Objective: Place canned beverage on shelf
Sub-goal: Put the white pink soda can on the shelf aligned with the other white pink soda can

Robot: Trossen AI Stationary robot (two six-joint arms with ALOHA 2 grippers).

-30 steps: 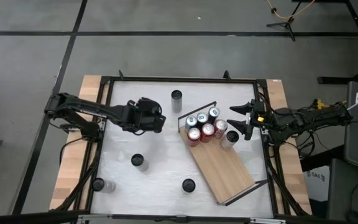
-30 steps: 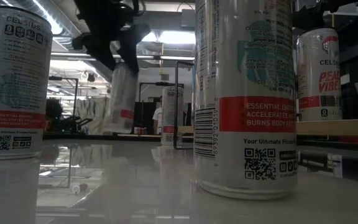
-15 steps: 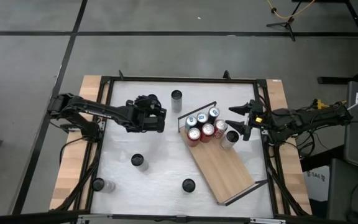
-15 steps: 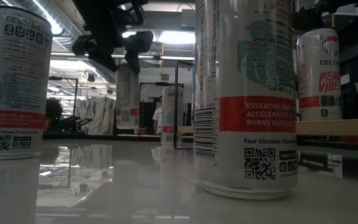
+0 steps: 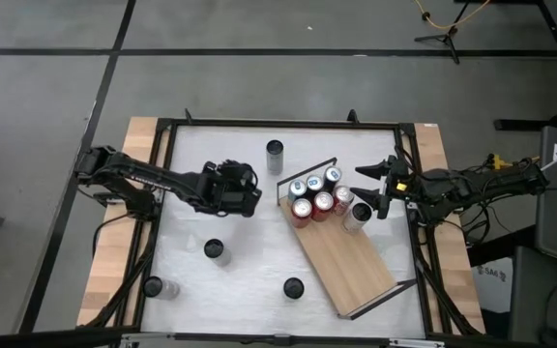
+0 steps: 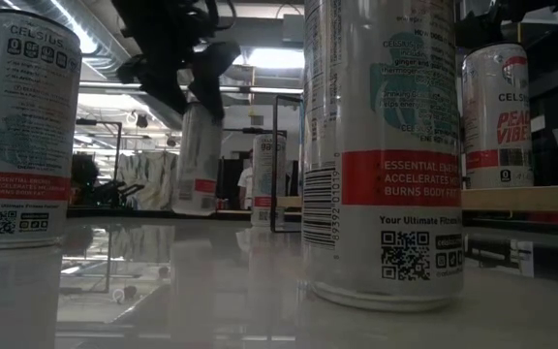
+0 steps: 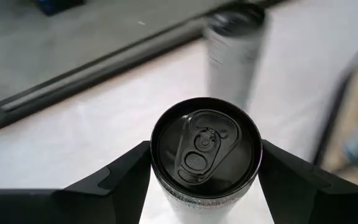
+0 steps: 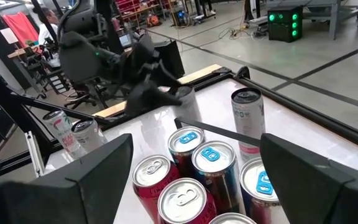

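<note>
My left gripper (image 5: 237, 189) is shut on a white canned beverage (image 7: 205, 146) over the table's middle left. In the low view that can (image 6: 199, 160) hangs below the dark gripper (image 6: 177, 73). The shelf (image 5: 344, 259), a light-wood board with black wire rails, lies slantwise on the table's right half. Several cans (image 5: 319, 195) stand upright on its far end. My right gripper (image 5: 369, 189) hovers open beside that far end, with the cans (image 8: 188, 168) in front of its fingers and nothing between them. My left gripper pinches the can between its two fingers (image 7: 126, 173), on opposite sides of its wall just under the top rim (image 7: 158, 163). The fingers come slanting down from the table's left. The can hangs below them, slightly tilted, top up, clear of the table.
Loose cans stand on the white tabletop: one at the far middle (image 5: 275, 155), one nearer on the left (image 5: 215, 249), one at the near left corner (image 5: 153, 286), one at the near middle (image 5: 293, 287). A black frame (image 5: 162, 193) rims the table.
My left gripper has gone a little toward the table's near edge and down, still shut on the can. The can swung from tilted to nearly upright and now hangs slightly tilted again, a bit lower.
</note>
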